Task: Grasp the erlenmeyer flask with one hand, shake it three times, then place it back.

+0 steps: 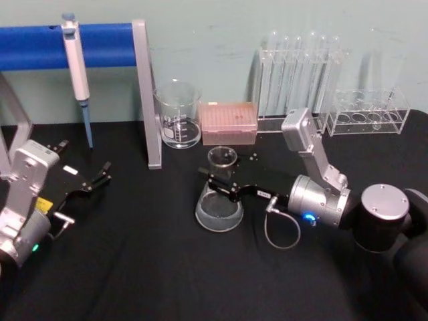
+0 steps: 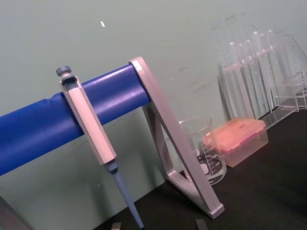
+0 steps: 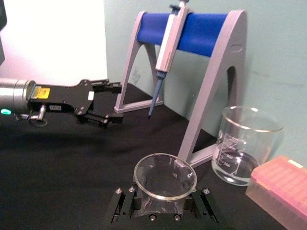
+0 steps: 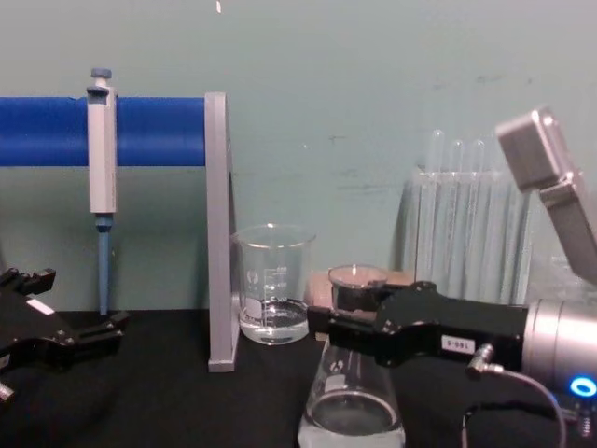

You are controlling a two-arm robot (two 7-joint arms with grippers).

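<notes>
The erlenmeyer flask (image 1: 219,204) stands upright on the black table at centre, with a little clear liquid in its wide base (image 4: 352,418). My right gripper (image 1: 224,184) reaches in from the right at neck height, one black jaw on each side of the neck. In the right wrist view its fingers (image 3: 123,207) press against the glass just below the flask's round mouth (image 3: 164,176). A white numbered label (image 4: 457,343) sits on the hand ahead of the silver wrist (image 1: 319,199). My left gripper (image 1: 100,176) rests open at the table's left, well away from the flask.
Behind the flask stand a graduated beaker (image 1: 178,120), a pink tip box (image 1: 229,122) and test tube racks (image 1: 301,80). A pipette (image 1: 77,67) hangs on the blue-barred stand (image 1: 147,93) at back left. A cable loop (image 1: 282,232) lies beside the right wrist.
</notes>
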